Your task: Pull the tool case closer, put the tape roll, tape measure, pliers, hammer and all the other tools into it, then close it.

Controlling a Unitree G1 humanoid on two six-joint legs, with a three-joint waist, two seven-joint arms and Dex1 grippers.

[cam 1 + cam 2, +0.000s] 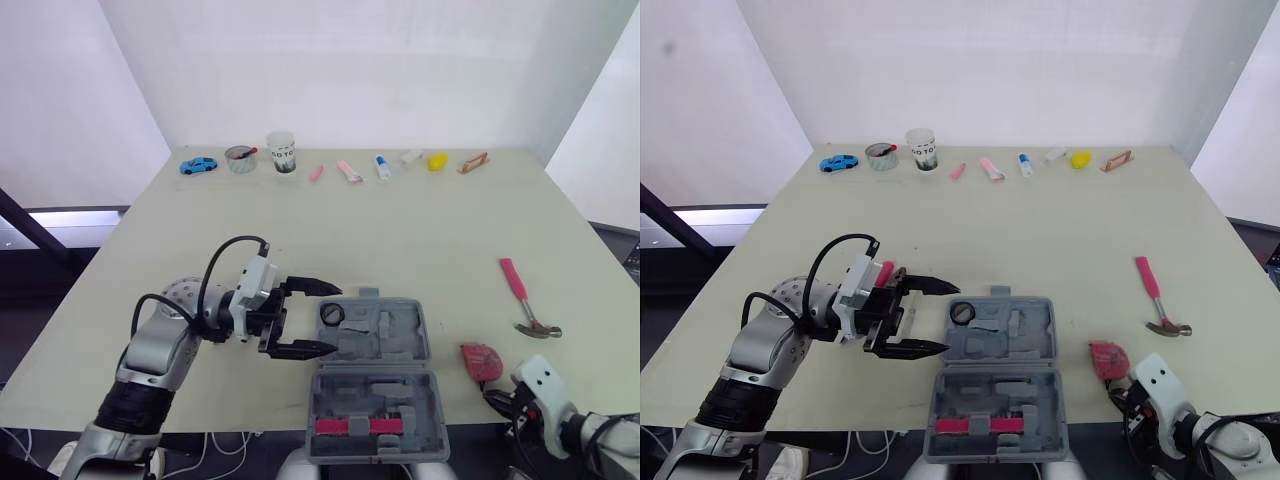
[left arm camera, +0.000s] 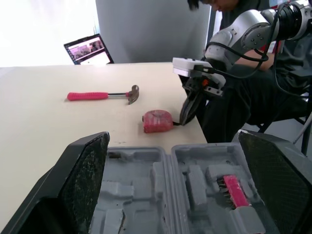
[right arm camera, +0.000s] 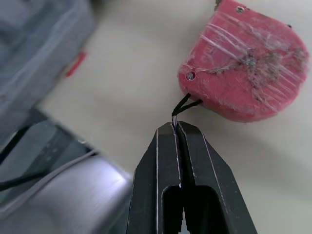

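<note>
fingers of the left gripper [image 1: 320,318] stand wide apart at the left edge of the open tool case [image 1: 437,420]. just right of the case lies the red tape measure [image 1: 481,360]. the right gripper [image 3: 176,127], nearer it, is pinched together on its black cord.

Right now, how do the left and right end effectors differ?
The left end effector is open wide; the right end effector is shut. The left end effector holds nothing and hovers at the left side of the open tool case; the right end effector pinches the black cord of the red tape measure, which lies on the table to the case's right. Both have two black fingers.
</note>
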